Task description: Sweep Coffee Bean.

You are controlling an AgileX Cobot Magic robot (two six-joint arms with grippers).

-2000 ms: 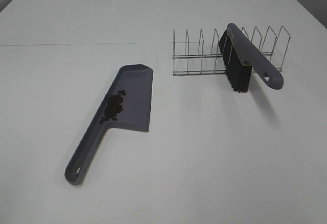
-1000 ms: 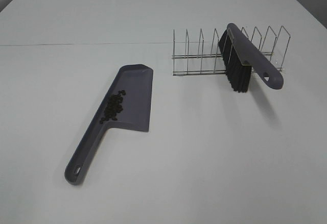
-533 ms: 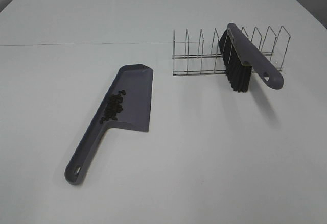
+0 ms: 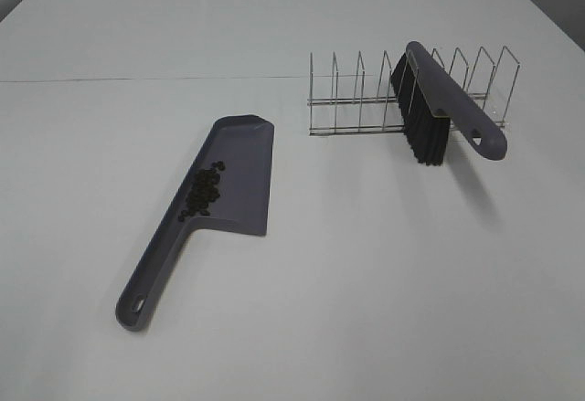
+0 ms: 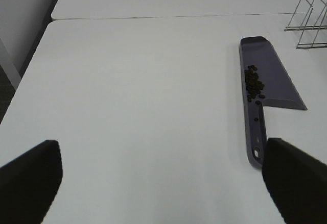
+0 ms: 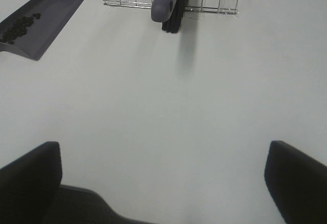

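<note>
1. The left gripper (image 5: 163, 175) hangs over bare bench (image 4: 366, 264), its jaws spread wide and released, nothing between them.
2. The right gripper (image 6: 163, 178) likewise stands with jaws wide apart and empty.
3. Neither gripper shows in the high view.
4. A grey dustpan (image 4: 228, 182) lies flat on the bench, its handle end near one left fingertip (image 5: 294, 183) in the wrist view.
5. The coffee bean (image 4: 203, 191) cluster sits inside the dustpan, by the handle side, well ahead of the left jaws and far from the right jaws.
6. A wire rack (image 4: 366, 100) stands farther back, holding a grey brush (image 4: 448, 100) with black bristles down, handle jutting out.
7. Open bench lies between each gripper and these things.
</note>
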